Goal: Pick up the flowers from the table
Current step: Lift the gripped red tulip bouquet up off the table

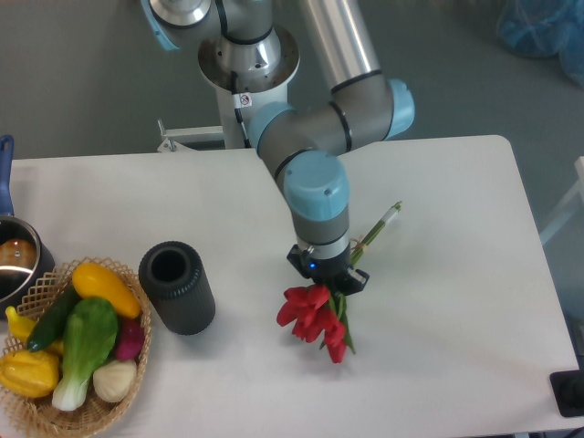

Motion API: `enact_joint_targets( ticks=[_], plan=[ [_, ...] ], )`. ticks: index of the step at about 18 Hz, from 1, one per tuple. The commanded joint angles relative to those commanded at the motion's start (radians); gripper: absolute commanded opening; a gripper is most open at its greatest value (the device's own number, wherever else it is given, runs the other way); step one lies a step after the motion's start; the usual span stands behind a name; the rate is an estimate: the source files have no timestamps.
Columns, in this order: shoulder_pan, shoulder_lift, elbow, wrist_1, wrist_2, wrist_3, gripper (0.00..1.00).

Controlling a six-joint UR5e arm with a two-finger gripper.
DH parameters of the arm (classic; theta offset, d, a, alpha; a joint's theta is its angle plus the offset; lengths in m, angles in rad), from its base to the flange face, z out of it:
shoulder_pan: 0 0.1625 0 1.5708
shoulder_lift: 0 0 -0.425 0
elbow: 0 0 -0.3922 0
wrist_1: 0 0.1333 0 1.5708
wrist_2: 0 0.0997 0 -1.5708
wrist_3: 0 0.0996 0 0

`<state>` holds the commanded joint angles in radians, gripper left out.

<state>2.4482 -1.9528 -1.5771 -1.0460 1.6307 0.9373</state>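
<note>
The flowers (312, 318), a small bunch of red tulips with green leaves, are on the white table (456, 292) right of centre. Their thin green stems (381, 226) run up and to the right. My gripper (329, 279) points straight down over the bunch, where the stems meet the blossoms. The wrist hides the fingertips, so I cannot tell whether the jaws are open or closed on the stems. I also cannot tell whether the flowers still rest on the table.
A dark grey ribbed cylinder vase (176, 286) stands left of the flowers. A wicker basket (36, 415) of toy vegetables sits at the front left. A metal pot (13, 260) is at the left edge. A black object (570, 394) is at the front right corner.
</note>
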Motion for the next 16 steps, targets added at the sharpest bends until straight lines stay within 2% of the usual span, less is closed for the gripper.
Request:
enact_joint_targets(
  ticks=[4,6,10,12,16],
  plan=[
    [0.005,0.002,0.051,-0.063,-0.015,0.024,0.0],
    [0.008,0.008,0.071,-0.095,-0.037,0.147,0.0],
    [0.034,0.055,0.08,-0.175,-0.04,0.186,0.0],
    [0.044,0.058,0.08,-0.218,-0.04,0.195,0.0],
    [0.041,0.071,0.08,-0.229,-0.038,0.196,0.0]
  ],
)
